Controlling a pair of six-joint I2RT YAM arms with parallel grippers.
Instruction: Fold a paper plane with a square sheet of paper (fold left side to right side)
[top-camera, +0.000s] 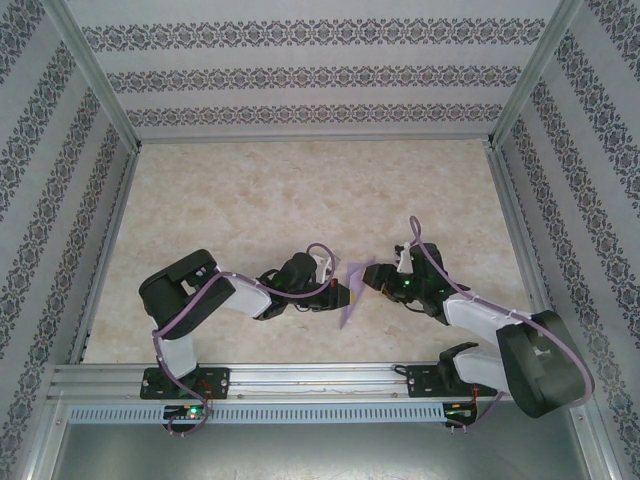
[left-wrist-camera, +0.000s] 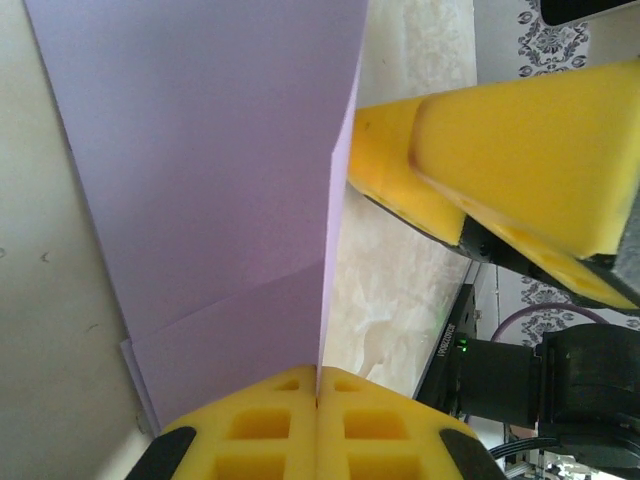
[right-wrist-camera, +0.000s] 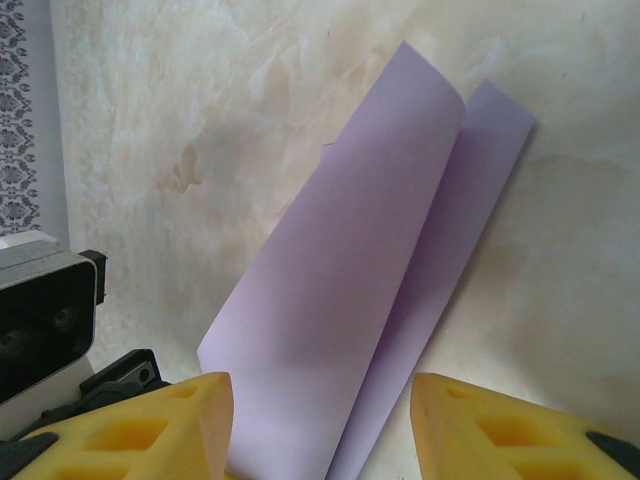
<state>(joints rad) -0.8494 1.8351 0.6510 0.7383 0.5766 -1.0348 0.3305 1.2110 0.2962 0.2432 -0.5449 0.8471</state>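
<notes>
In the top view, the left arm (top-camera: 190, 300) is reaching from its base toward the middle of the table (top-camera: 250, 200). The left end effector (top-camera: 335, 290) is sitting just left of the lavender sheet of paper (top-camera: 352, 298), which is showing there as a narrow sliver between the 2 arms.

In the left wrist view, the left end effector (left-wrist-camera: 318, 400) is pressing its 2 yellow pads together on the near edge of the sheet of paper (left-wrist-camera: 220, 200), right at a crease. The sheet is running away from the pads in folded layers, with a lower flap overlapping the larger panel.

In the right wrist view, the sheet of paper (right-wrist-camera: 350, 290) is appearing as 2 long flaps, 1 lying over the other, with the marbled table behind them. Whether it is touching the table cannot be told. The right end effector (right-wrist-camera: 320, 400) is holding its yellow fingers (right-wrist-camera: 510, 430) well apart, 1 on each side of the flaps, with a gap showing beside the right finger.

In the top view, the right end effector (top-camera: 380, 280) is sitting just right of the sheet, and the right arm (top-camera: 500, 330) is bending back to its base.
</notes>
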